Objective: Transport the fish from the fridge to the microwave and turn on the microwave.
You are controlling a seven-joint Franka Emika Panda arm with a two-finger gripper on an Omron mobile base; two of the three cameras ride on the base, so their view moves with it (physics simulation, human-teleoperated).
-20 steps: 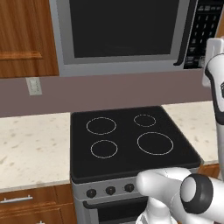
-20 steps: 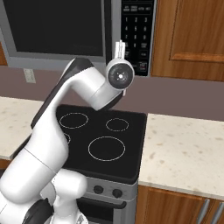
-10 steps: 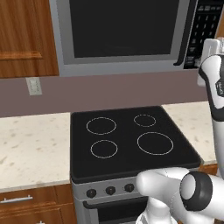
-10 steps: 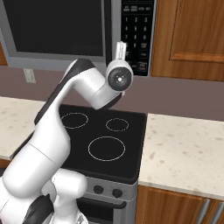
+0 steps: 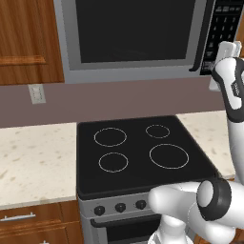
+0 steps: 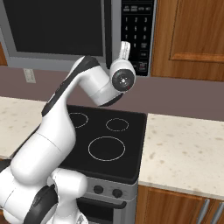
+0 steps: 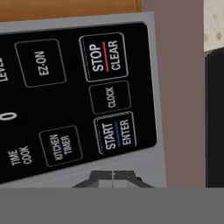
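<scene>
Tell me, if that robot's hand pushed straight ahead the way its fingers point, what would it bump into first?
Most likely the microwave keypad: the shut gripper aims at its lower edge, just under the START/ENTER button. How near it is, is hard to judge.

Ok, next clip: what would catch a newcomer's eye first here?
The white arm reaching up to the microwave above the black stove, its shut pincer right at the black keypad. In the hand view the keypad looms close, the START/ENTER button just ahead of the fingertips, STOP/CLEAR beyond it. The microwave door is closed.
</scene>
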